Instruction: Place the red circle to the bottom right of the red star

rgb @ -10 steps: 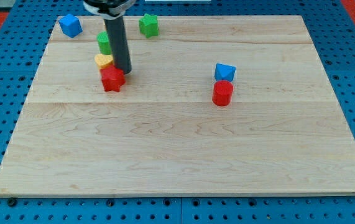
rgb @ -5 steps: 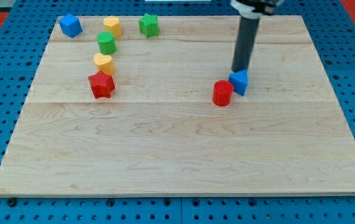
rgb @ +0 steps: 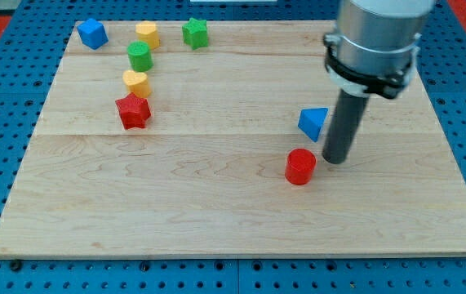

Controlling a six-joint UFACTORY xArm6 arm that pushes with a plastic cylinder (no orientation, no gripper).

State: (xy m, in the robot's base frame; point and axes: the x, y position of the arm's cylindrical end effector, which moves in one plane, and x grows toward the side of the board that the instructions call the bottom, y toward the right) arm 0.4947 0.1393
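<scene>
- Red circle [rgb: 300, 167] and red star [rgb: 133, 111] are showing plain red.
- Blue triangle [rgb: 314, 122] and blue block [rgb: 92, 33] are showing blue.
- Two green blocks [rgb: 139, 55] [rgb: 194, 32] are sitting above the star.
- Yellow heart [rgb: 135, 82] and yellow block [rgb: 146, 33] are showing yellow.
- Board [rgb: 241, 204] is showing pale wood grain.
- My tip [rgb: 335, 159] is looking dark grey.

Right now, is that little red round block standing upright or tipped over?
Upright: the red circle sits flat on the board, round face up, just left of my tip.
</scene>
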